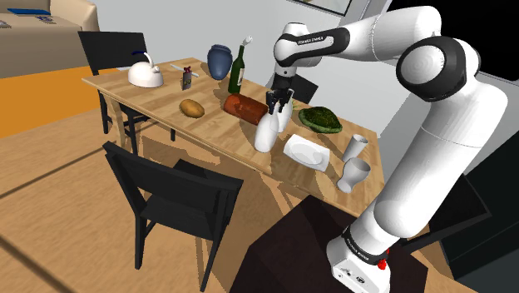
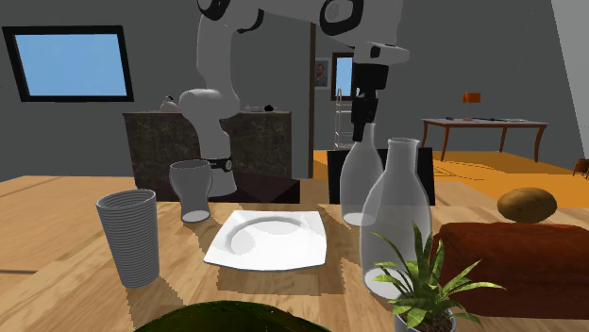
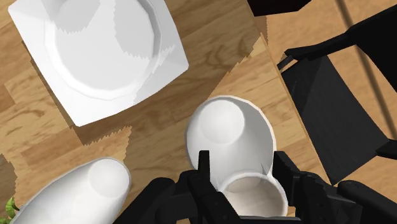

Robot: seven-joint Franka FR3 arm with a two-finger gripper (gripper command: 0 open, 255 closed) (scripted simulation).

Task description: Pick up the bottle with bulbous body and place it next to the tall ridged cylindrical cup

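- Claw (image 1: 279, 101), shoulder view: clenched on the neck of the white bulbous bottle (image 1: 266, 133), which stands upright on the wooden desk (image 1: 150, 104), just beside a white plate (image 1: 303, 151). The tall ridged cup (image 1: 355, 147) is past the plate.
- Second exterior view: the grasped bottle (image 2: 361, 179) stands behind a second bottle (image 2: 401, 222). The ridged cup (image 2: 127, 236) is well apart, across the plate (image 2: 269, 236).
- Wrist view: black fingers (image 3: 205, 168) clasp the bottle's (image 3: 229, 130) mouth from both sides.

Glossy white arm (image 1: 441, 141) here, rounded links, dark joints between them; a black wrist band (image 1: 320, 37) with white lettering, all-black gripper (image 1: 277, 106), and a red button (image 1: 383, 265) on the white base (image 1: 353, 268).
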